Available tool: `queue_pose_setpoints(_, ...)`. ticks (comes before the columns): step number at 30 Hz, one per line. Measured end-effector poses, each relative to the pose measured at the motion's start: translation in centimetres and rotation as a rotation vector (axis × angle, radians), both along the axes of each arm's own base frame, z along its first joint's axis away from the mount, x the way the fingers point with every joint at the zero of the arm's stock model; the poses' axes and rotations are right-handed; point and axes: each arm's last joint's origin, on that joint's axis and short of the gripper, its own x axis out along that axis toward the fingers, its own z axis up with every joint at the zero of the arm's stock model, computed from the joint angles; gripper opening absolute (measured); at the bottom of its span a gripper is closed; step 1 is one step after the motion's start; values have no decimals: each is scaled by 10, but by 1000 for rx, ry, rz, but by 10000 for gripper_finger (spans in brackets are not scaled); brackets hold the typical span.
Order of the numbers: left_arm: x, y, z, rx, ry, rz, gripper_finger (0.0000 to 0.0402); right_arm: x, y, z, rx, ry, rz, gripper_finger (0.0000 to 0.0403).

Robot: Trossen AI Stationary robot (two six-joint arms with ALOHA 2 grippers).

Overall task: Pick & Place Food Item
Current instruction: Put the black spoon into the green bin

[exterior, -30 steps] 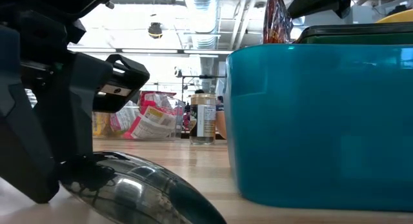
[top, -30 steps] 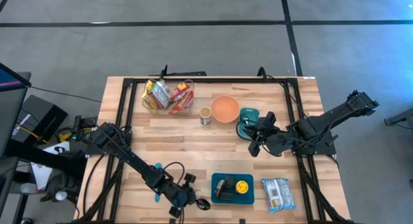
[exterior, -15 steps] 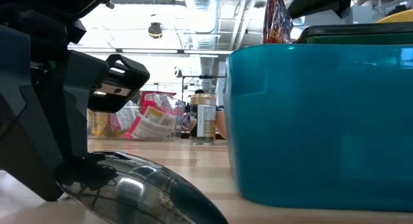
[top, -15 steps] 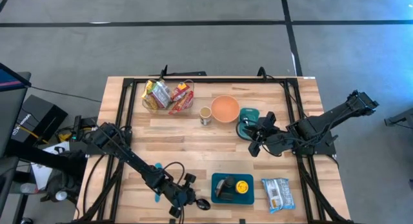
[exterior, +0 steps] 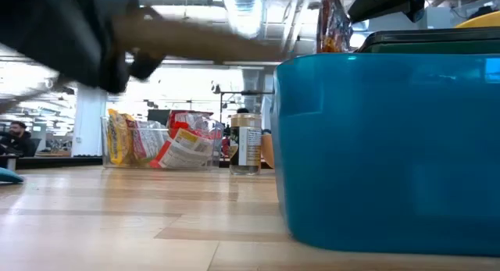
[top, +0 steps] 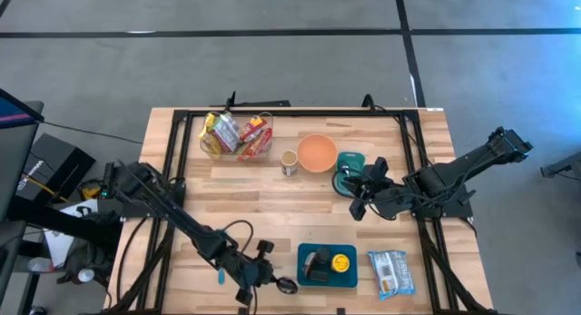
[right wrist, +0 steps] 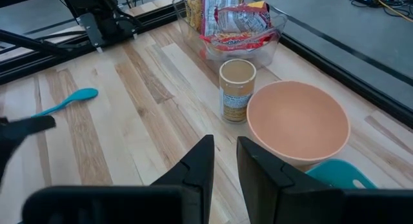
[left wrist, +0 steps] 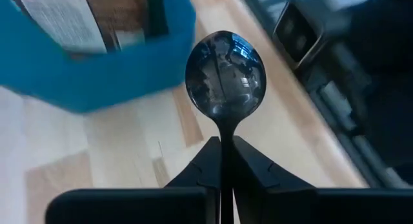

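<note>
Left gripper (top: 270,282) sits at the bottom centre of the high view, near the table's (top: 263,192) front edge, fingers (left wrist: 255,169) pinched together on the handle of a dark metal spoon (left wrist: 225,82). In the left wrist view the spoon bowl sticks out ahead of the fingers, above bare wood, with the teal container (left wrist: 97,75) in the upper left of that frame. In the high view the spoon bowl (top: 287,286) lies just left of the teal container (top: 327,265), which holds a dark item and a yellow one.

Right gripper (top: 356,204) is centre right in the high view, over the table beside a teal scoop-like object (top: 349,164); fingers (right wrist: 200,162) show a narrow gap with nothing between them. Its wrist view looks onto the orange bowl (right wrist: 298,124), a small jar (right wrist: 236,88) just beside it, and a clear bin of snack packets (right wrist: 235,27) behind.

Other items: a packaged food item (top: 391,271) at lower right of the high view, right of the teal container; a light blue spoon (top: 221,277) at lower left near the left arm. Low view is mostly filled by the teal container wall (exterior: 391,146) on the right; the blurred dark shape at upper left is probably the left arm, hard to tell. Snack bin (exterior: 156,142) and jar (exterior: 246,142) show mid-frame. A person (exterior: 14,134) sits at far left in the room behind.
</note>
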Motion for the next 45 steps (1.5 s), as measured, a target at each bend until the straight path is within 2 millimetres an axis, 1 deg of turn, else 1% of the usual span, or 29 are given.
queue_pose_setpoints(6, -10, 9, 35, -4, -48, 30, 12, 0, 0, 0, 1, -2, 0, 63)
queue_pose_setpoints(11, -17, 18, 65, -22, -121, 52, 10, 0, 0, 0, 30, -18, -19, 63)
queue_pose_setpoints(14, -20, 29, 80, -30, -171, 76, 11, 0, 0, 0, 35, -21, -22, 63)
queue_pose_setpoints(17, -21, 43, 89, -33, -213, 124, 12, 0, 0, 0, 35, -21, -22, 63)
queue_pose_setpoints(20, -21, 60, 93, -54, -250, 174, 10, 0, 0, 0, 36, -20, -20, 63)
queue_pose_setpoints(24, -16, 85, 88, -85, -281, 264, 12, 0, 0, 0, 34, -19, -20, 63)
queue_pose_setpoints(27, -11, 105, 85, -133, -301, 308, 13, 1, 1, 0, 4, -5, -2, 63)
queue_pose_setpoints(30, -6, 121, 83, -175, -314, 337, 11, 6, 5, -4, -52, 11, 4, 63)
queue_pose_setpoints(33, 0, 135, 83, -230, -354, 330, 12, 13, 11, -11, -111, 21, -5, 63)
queue_pose_setpoints(38, 4, 154, 83, -347, -396, 262, 11, 24, 20, -30, -201, 80, -31, 63)
queue_pose_setpoints(45, 5, 171, 84, -475, -435, 184, 11, 33, 31, -49, -225, 130, -28, 63)
